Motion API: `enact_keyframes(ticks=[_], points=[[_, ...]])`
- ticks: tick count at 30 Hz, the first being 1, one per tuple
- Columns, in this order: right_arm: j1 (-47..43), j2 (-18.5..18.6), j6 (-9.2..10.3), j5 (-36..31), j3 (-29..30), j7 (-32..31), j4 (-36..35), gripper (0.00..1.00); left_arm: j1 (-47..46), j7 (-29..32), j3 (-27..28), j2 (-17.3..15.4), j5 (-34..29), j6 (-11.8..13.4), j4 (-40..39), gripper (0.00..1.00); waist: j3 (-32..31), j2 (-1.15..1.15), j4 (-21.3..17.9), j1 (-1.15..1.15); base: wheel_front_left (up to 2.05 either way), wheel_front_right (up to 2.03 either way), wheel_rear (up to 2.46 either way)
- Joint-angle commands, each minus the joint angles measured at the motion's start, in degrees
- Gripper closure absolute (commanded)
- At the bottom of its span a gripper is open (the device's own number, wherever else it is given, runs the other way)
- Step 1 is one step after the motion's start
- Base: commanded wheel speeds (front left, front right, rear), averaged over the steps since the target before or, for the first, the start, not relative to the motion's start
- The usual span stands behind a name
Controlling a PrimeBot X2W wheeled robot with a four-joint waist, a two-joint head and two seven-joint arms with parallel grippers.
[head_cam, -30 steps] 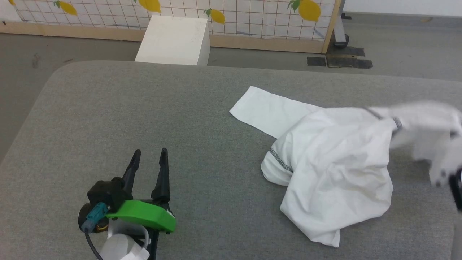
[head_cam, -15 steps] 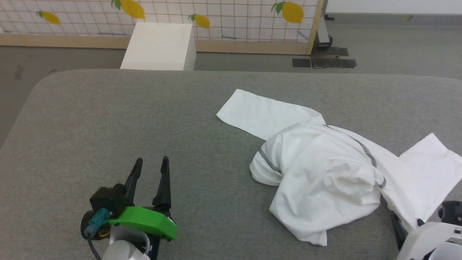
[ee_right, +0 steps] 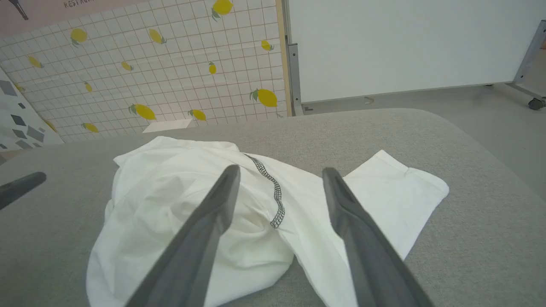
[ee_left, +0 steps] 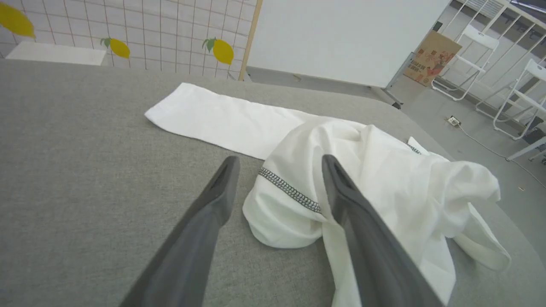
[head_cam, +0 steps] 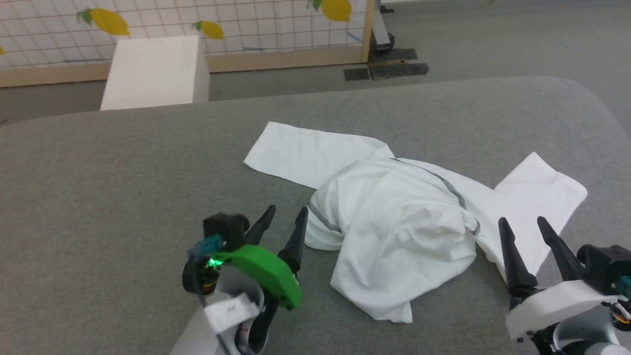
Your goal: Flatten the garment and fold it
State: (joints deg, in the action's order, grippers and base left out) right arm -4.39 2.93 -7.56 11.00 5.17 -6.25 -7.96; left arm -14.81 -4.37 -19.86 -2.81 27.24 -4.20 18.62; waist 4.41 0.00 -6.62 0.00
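Across the grey padded table point(head_cam: 98, 197), toward its right half, the garment point(head_cam: 394, 231) lies in a rumpled heap. Its body is bunched and folded over itself, one sleeve point(head_cam: 300, 153) stretches flat toward the far left, and the other sleeve point(head_cam: 537, 187) fans out to the right. Flattening looks barely begun, so the step in hand is probably to take two edges and spread the body. Doing that well would mean pinching a single layer at hem or shoulder on each side, lifting just enough to free the folds, and drawing apart evenly so the thin cloth neither drags nor twists. The left gripper point(head_cam: 288, 209) stands just beside the rolled edge, fingers spread wide with nothing between them. The right gripper point(head_cam: 521, 220), equally spread and empty, hovers near the right sleeve. Neither gripper's fingertips touch cloth. The left wrist view shows the grey zigzag stitching point(ee_left: 290, 189) between that gripper's fingers.
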Motion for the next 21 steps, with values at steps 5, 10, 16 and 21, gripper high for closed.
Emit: enact_keyframes(ticks=[5, 10, 16, 21], points=[[2.8, 0.0, 0.08, -0.4, -2.4, 2.7, 2.0, 0.0, -5.9, 11.0, -3.2, -0.1, 3.6, 7.4, 6.9, 0.0, 4.2, 0.0, -5.3, 0.0, 0.0, 0.0, 0.0], [4.0, 0.0, 0.08, 0.3, -3.2, 4.3, 3.6, 0.0, -9.3, 18.9, -4.8, -0.2, 4.7, 11.3, 9.8, 0.0, 6.1, 0.0, -7.2, 0.0, 0.0, 0.0, 0.0], [5.3, 0.0, 0.08, 1.7, -4.3, 5.9, 5.3, 0.0, -10.5, 25.2, -5.9, -1.1, 4.3, 13.7, 11.4, 0.03, 7.2, 0.0, -7.7, 0.0, 0.0, 0.0, 0.0], [6.1, 0.0, 0.08, 2.1, -4.6, 6.7, 6.3, 0.0, -10.0, 22.9, -5.7, -2.1, 4.1, 12.8, 9.1, 1.0, 6.9, 0.0, -6.4, 0.0, 0.0, 0.0, 0.0]])
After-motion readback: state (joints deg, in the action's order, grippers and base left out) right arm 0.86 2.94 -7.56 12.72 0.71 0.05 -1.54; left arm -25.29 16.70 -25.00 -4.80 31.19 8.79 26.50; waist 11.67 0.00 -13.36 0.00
